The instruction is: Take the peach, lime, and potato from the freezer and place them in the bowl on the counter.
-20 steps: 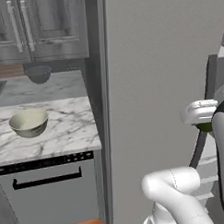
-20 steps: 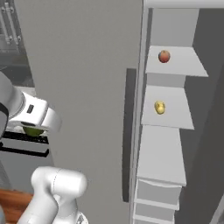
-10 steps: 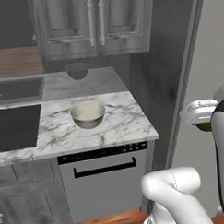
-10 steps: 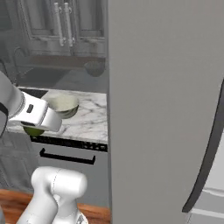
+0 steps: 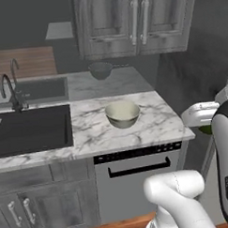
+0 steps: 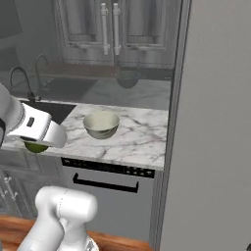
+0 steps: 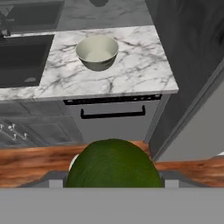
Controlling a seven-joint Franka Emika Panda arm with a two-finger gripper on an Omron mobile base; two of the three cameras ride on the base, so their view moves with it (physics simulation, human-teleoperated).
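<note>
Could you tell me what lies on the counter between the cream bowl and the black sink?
Nothing: in the left base view, bare marble counter separates the bowl from the sink.

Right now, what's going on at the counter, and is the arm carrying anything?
The end effector is closed on the lime, carried out in front of the counter, above the wood floor and not yet over the marble. The cream bowl stands on the counter to the right of the black sink, and nothing shows inside it. Its darker reflection shows in the backsplash. The grey freezer is on the right.
</note>
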